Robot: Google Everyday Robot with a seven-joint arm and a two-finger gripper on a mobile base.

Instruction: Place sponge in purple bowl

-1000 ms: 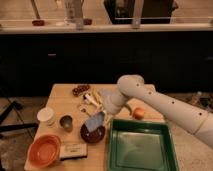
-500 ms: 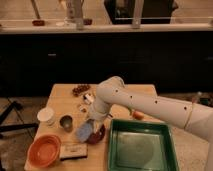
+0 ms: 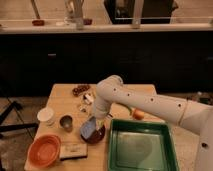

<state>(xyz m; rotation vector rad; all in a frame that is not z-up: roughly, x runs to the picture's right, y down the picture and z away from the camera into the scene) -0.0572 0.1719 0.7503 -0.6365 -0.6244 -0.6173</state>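
The small blue-grey rectangular sponge [image 3: 89,129] is tilted above the round dark maroon-purple bowl [image 3: 93,135], one edge toward the bowl's near-left rim. Directly above it, the robot's hand [image 3: 96,121] hangs at the end of the white perforated arm [image 3: 145,102], which reaches in from the right and bends down over the bowl. The hand is close over the sponge, but whether it grips the sponge or has let go cannot be told.

The bowl stands on the light wooden tabletop [image 3: 62,100], near its middle. Just left of it is a small metal cup [image 3: 66,122], and further left a white round cup [image 3: 46,116]. In the front-left corner lies a round orange bowl [image 3: 44,150], with a pale beige rectangular block [image 3: 73,150] beside it. To the right of the purple bowl sits a green rectangular tray [image 3: 139,149], and a small orange round object [image 3: 138,114] lies behind the tray.
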